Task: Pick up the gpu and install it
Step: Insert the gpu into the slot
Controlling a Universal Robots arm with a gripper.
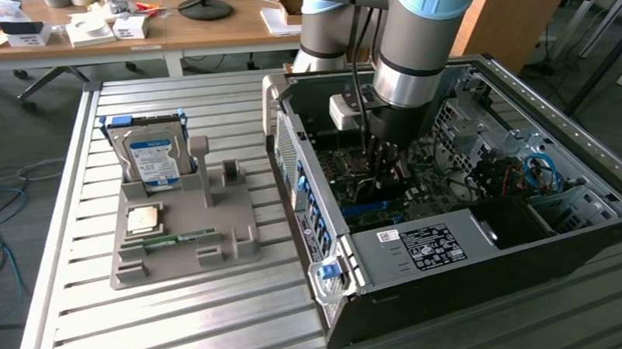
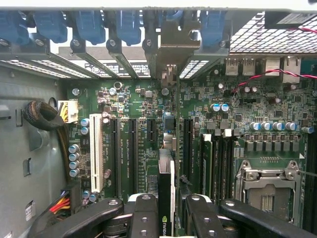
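NVIDIA logo on the gpu [image 2: 165,198], print on power supply label [image 1: 427,246] and hard drive label [image 1: 153,160] unreadable

Your arm [image 1: 411,54] is built of smooth silver-grey tubes with pale blue caps [image 1: 429,0] at the joints. A thin black cable [image 1: 362,72] runs alongside its last segment. You'll see a white boxy housing [image 1: 346,111] mounted at the wrist. Your gripper [image 2: 172,213] is matt black, and its jointed link fingers [image 2: 143,218] are dotted with round screw heads and pivot pins.
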